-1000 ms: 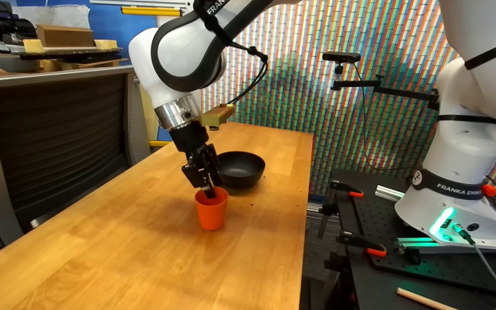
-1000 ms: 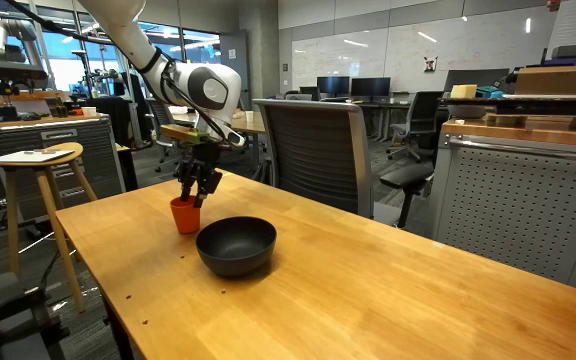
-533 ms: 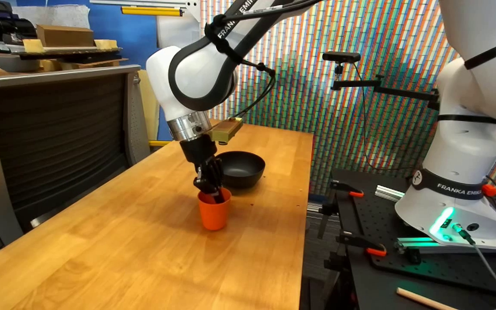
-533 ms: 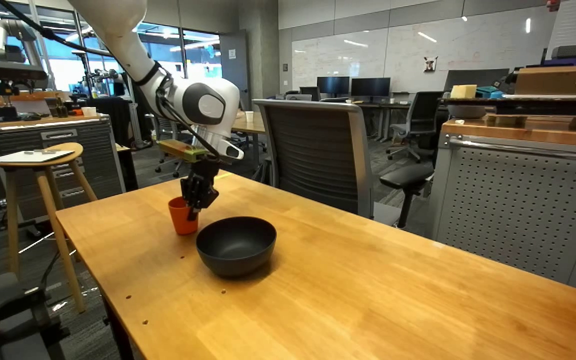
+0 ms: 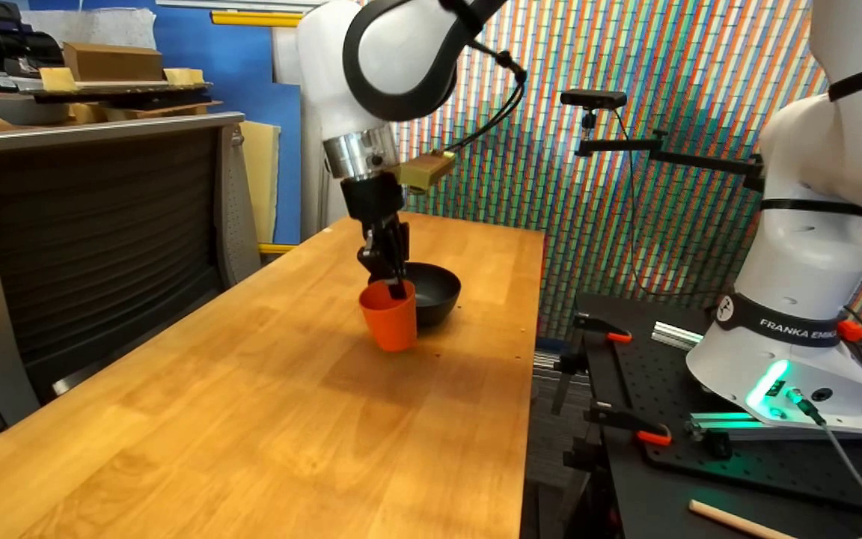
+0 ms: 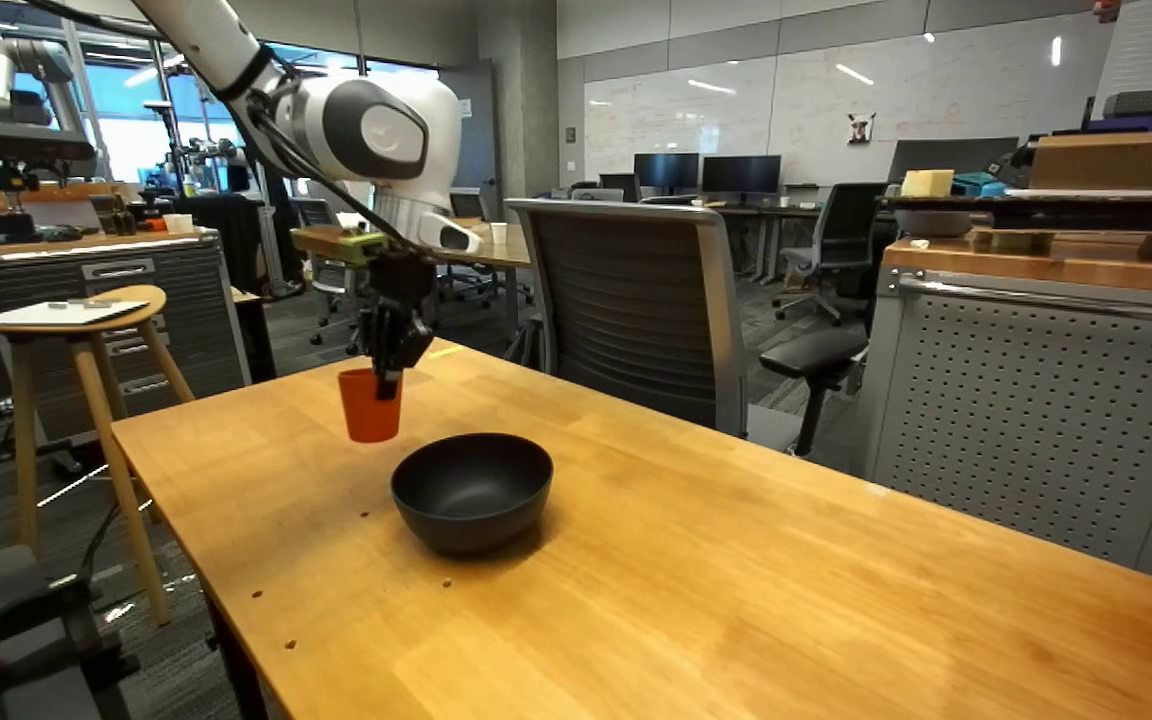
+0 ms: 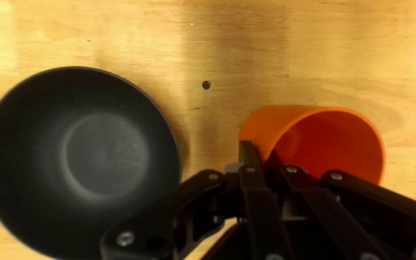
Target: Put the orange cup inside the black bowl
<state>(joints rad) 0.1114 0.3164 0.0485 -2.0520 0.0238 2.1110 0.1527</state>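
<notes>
One label (image 5: 796, 331) reads "FRANKA EMIKA". The gripper (image 7: 259, 148), almost closed, pinches the orange cup (image 6: 364, 410) by its wall, tilted above the worktop (image 6: 736, 570), between its long edges, beside the black bowl (image 6: 473, 500).

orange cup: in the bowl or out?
Out. The wrist view shows wooden table between the orange cup, its wall pinched by the gripper, and the black bowl.

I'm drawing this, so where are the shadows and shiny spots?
In an exterior view, a shadow on the table near the orange cup; in an exterior view, glare streaks on the whiteboard; in the wrist view, shadow beside the black bowl.
</notes>
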